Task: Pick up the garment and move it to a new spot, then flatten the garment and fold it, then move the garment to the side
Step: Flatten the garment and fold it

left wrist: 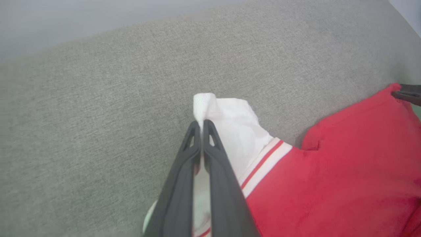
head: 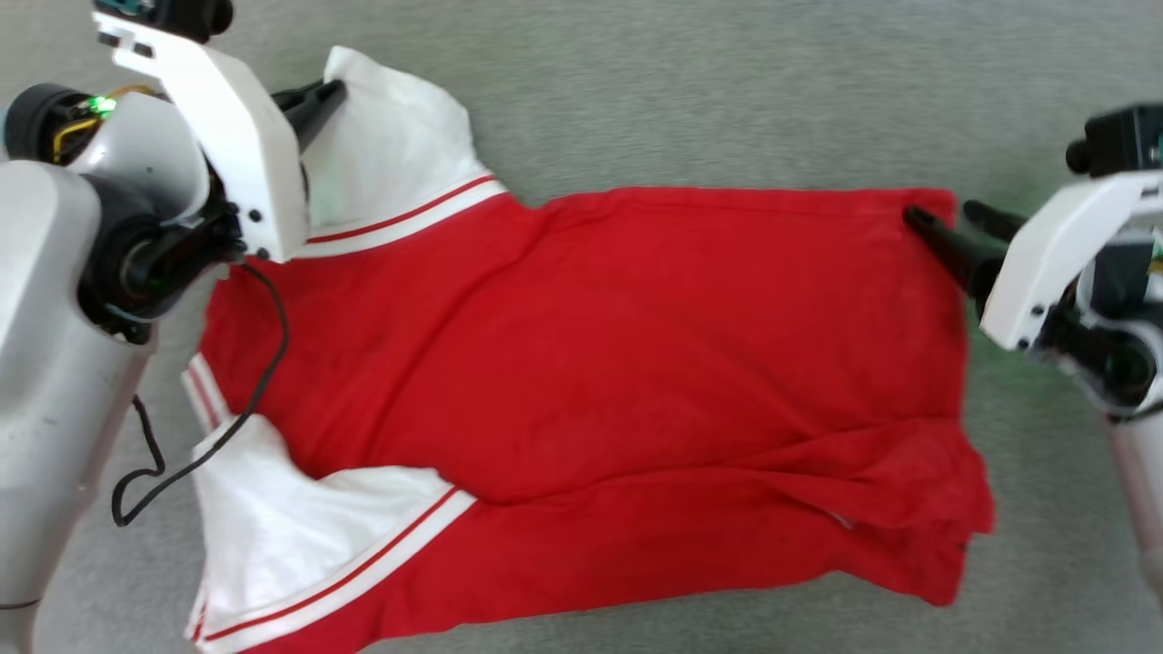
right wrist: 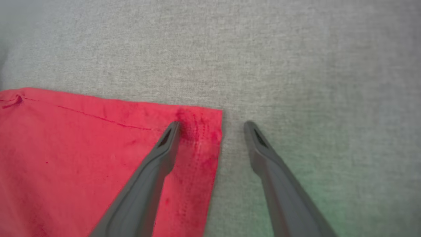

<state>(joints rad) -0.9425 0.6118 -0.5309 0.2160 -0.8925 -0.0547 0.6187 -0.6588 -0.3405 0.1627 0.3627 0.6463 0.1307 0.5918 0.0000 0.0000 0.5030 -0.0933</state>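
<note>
A red jersey (head: 618,363) lies spread on a grey fabric surface (head: 727,91), white sleeves toward the robot's left. The left pincer (left wrist: 201,123) is clamped on the tip of the far sleeve (left wrist: 233,128). The right pincer (right wrist: 213,125) stands open, one finger on the far hem corner (right wrist: 200,138), the other on the bare surface.

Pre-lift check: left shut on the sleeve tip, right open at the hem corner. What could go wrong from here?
1. The left gripper pinches just the tip of the white sleeve; a pull may slip it free.
2. The right gripper straddles the hem corner, one of its fingers on cloth, the other off; closing may catch only a thin edge.
</note>
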